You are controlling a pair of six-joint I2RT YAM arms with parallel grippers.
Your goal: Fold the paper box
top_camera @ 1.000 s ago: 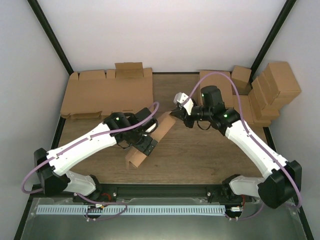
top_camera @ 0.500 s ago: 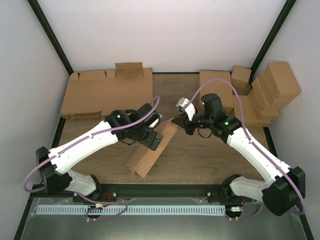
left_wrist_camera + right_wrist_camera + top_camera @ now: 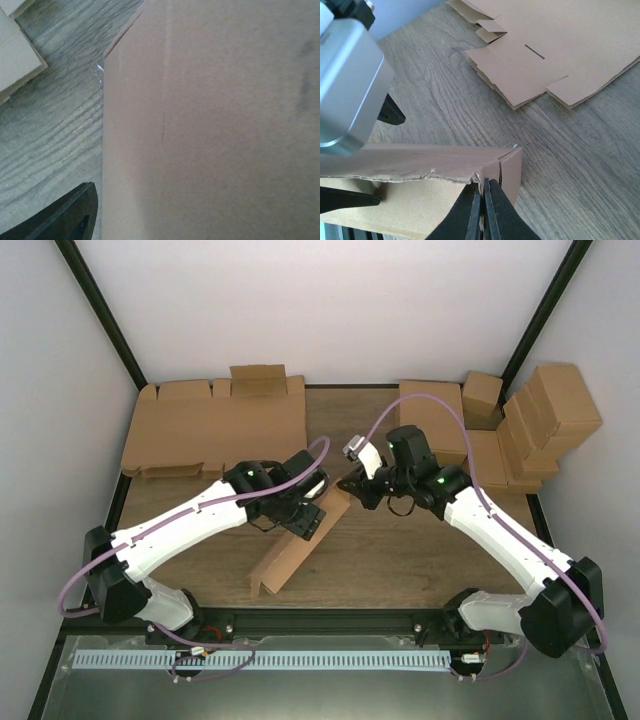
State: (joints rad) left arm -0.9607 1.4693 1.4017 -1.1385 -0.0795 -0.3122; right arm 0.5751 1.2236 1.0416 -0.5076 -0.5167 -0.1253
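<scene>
Hiding the left hand (image 3: 308, 519), grip cannot be told, brown paper box (image 3: 210, 125), torn edge at 1 o'clock pinched tight in right hand (image 3: 481, 196)

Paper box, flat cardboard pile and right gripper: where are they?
paper box (image 3: 290, 558), top view, on its long brown panel.
flat cardboard pile (image 3: 215, 430), top view, middle of the top sheet.
right gripper (image 3: 482, 189), right wrist view, between its fingertips pinching the box.

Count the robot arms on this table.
2: the left arm reaches in from the near-left corner, the right arm from the near-right, both meeting at the paper box. None seem hidden.
</scene>
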